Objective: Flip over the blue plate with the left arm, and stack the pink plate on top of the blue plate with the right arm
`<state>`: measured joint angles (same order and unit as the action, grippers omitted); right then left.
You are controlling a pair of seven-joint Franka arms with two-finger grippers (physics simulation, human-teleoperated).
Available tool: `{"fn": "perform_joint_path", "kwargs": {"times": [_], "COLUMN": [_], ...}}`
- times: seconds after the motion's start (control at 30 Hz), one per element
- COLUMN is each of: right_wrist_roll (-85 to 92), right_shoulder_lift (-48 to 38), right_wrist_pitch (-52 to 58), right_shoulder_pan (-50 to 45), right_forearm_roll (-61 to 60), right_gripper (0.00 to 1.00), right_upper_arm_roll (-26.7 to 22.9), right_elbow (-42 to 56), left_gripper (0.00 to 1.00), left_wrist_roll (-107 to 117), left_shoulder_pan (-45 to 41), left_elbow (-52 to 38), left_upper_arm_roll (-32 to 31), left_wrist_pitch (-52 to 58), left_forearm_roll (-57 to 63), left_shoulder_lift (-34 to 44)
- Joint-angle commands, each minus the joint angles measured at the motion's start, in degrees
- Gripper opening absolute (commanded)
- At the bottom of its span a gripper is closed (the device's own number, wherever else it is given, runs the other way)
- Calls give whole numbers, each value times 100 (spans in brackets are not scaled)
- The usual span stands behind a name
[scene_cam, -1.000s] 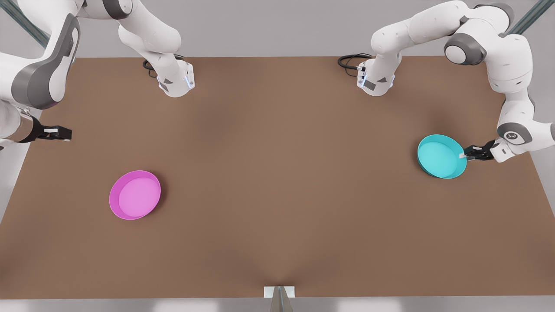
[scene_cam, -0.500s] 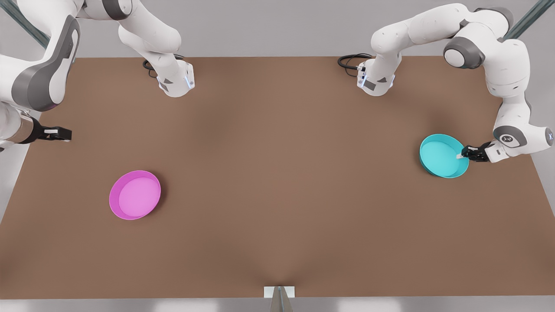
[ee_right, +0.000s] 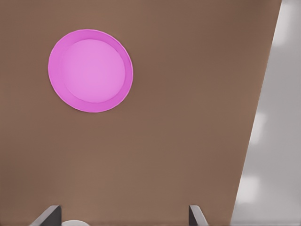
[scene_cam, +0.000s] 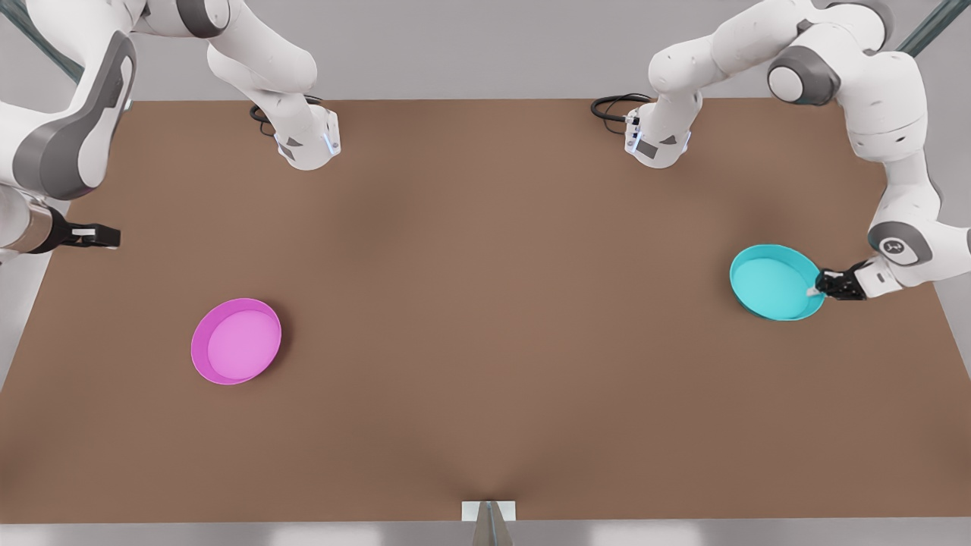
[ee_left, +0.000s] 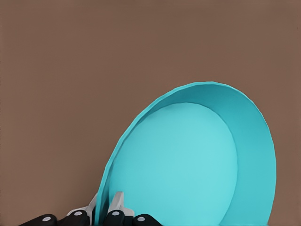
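1. We have the left gripper [scene_cam: 818,289] clamped on the rim of the blue plate [scene_cam: 774,282], one finger inside the wall and one outside, as the left wrist view shows [ee_left: 106,214]. We judge the hold is at the edge, at the plate's 3 o'clock in the front view, so that turning the wrist can swing the whole dish over.

2. The blue plate sits near the 3 o'clock edge of the table [scene_cam: 485,341], its hollow side facing up and tilted; the flip is not yet done.

3. The pink plate [scene_cam: 236,340] lies flat and open side up around 8 o'clock on the table, well apart from the blue one, untouched.

4. We keep the right gripper [scene_cam: 97,236] waiting at the table's 9 o'clock edge, fingers apart, as its wrist view suggests, with the pink plate [ee_right: 90,70] below it. We judge it waits because stacking needs the blue plate turned first.

5. Against a second ago, we see the blue plate shifted slightly toward 6 o'clock and its outer wall less exposed; the left gripper followed. The pink plate has not moved; the right gripper edged slightly toward 9 o'clock.
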<state>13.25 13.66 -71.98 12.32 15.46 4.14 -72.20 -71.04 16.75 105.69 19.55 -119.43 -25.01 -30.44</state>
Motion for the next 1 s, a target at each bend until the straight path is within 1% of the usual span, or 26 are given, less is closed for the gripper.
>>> {"fn": "perform_joint_path", "kwargs": {"times": [0.0,0.07,0.1,0.13,0.17,0.2,0.27,0.3,0.37,0.43,0.47,0.5,0.53,0.57,0.6,0.63,0.67,0.73,0.77,0.83,0.9,0.93,0.97], "right_wrist_roll": [29,37,37,37,37,37,37,37,37,37,37,37,37,37,37,37,37,37,37,29,29,29,29], "right_shoulder_lift": [6,-3,-3,-3,-3,-3,6,6,6,14,14,14,23,23,23,14,6,6,14,14,23,23,23], "right_wrist_pitch": [0,0,9,9,9,9,0,0,0,0,0,0,0,0,0,-9,-9,-9,-17,-26,-26,-26,-26], "right_shoulder_pan": [-2,-11,-11,-11,-11,-11,-11,-11,-11,-2,-2,-2,-2,-2,-2,7,7,-2,-2,-2,-2,-2,-2], "right_forearm_roll": [-8,-8,-8,-8,-8,-8,-8,-8,-8,-8,-8,-8,-8,-8,-8,-16,-16,-25,-25,-25,-25,-25,-25], "right_gripper": [100,100,100,100,100,100,100,100,100,100,100,100,100,100,100,100,100,100,100,100,100,100,100], "right_upper_arm_roll": [-27,-45,-54,-54,-54,-54,-54,-54,-54,-62,-62,-62,-62,-62,-62,-62,-89,-142,-142,-150,-150,-150,-159], "right_elbow": [4,4,4,-5,-5,-5,-5,-5,-5,-5,-5,-5,-5,-5,-5,-66,-75,-75,-84,-75,-84,-84,-84], "left_gripper": [21,21,21,21,21,21,21,21,21,21,21,21,21,21,21,21,21,21,21,21,21,21,21], "left_wrist_roll": [1435,1811,2794,3596,4211,4625,6021,6733,7568,9229,9951,10460,11375,11402,11455,11542,11762,12403,12764,13115,13853,14301,14891], "left_shoulder_pan": [-146,-417,-1031,-1402,-1692,-1964,-2790,-3081,-3467,-4188,-4241,-4566,-5364,-6674,-7466,-8045,-8538,-9452,-9752,-10033,-10349,-10499,-10499], "left_elbow": [-5,4,-5,-5,-49,-163,-698,-936,-1621,-2096,-2272,-2641,-3036,-3274,-3283,-3449,-3511,-3608,-3608,-3819,-3793,-3775,-3749], "left_upper_arm_roll": [5,5,40,49,40,49,49,40,-48,-57,-250,-294,336,1795,2631,3272,3748,4530,4645,4742,4689,4689,4426], "left_wrist_pitch": [104,113,288,289,306,543,991,1088,1167,1159,1115,1167,1273,1431,1405,1422,1422,1352,1334,1343,1343,1343,1221], "left_forearm_roll": [75,197,479,716,989,1015,1612,1692,1832,2640,3142,3344,3353,3257,2941,2905,2905,2905,2914,3212,4328,4539,5092], "left_shoulder_lift": [187,485,977,1268,1462,1629,1901,1893,1595,1480,1409,1137,821,426,56,-373,-761,-1622,-1869,-2431,-2572,-2713,-2757]}}
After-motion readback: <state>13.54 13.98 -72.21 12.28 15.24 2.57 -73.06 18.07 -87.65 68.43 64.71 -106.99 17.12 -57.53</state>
